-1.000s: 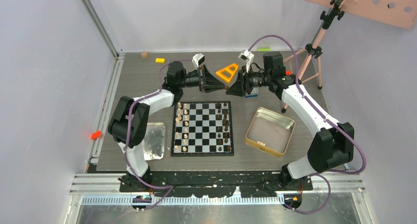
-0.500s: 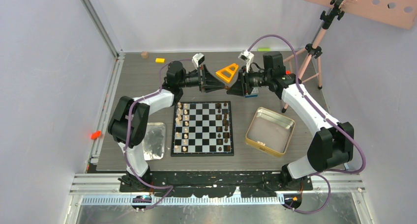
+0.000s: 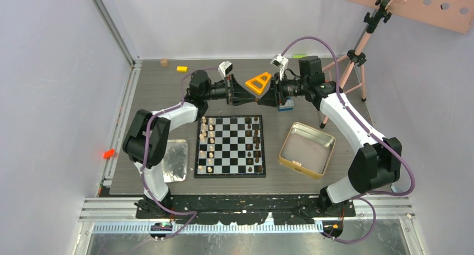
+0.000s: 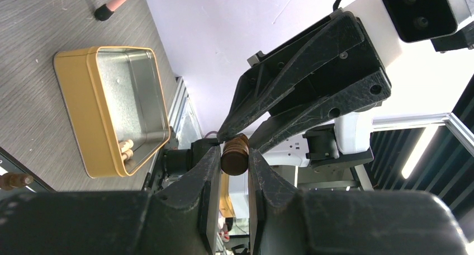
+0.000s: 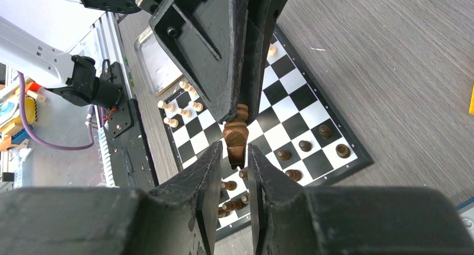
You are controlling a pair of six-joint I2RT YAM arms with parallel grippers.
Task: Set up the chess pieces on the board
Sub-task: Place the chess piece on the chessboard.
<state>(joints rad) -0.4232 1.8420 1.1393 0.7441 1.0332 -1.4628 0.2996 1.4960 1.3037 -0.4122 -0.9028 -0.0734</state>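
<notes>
The board point(image 3: 230, 146) lies mid-table with light tan chess pieces point(image 3: 204, 144) along its left columns and dark brown ones point(image 3: 256, 146) along its right. My two grippers meet tip to tip above the table just beyond the board's far edge. My left gripper point(image 3: 254, 100) point(image 4: 230, 154) is shut on a dark brown chess piece point(image 4: 235, 155). My right gripper point(image 3: 262, 100) point(image 5: 235, 154) is closing round the other end of the same piece point(image 5: 236, 136). Only the left fingers grip it so far. The board also shows below in the right wrist view point(image 5: 290, 107).
A gold-rimmed tin point(image 3: 307, 149) right of the board holds two light pieces point(image 4: 126, 150). A silver tray point(image 3: 174, 160) lies left of it. An orange triangle point(image 3: 258, 82), a yellow block point(image 3: 181, 69) and a pink tripod point(image 3: 351, 65) stand at the back.
The right arm's wrist has shifted slightly up and back. The grippers stay together at the dark piece, and the left arm has not moved.
</notes>
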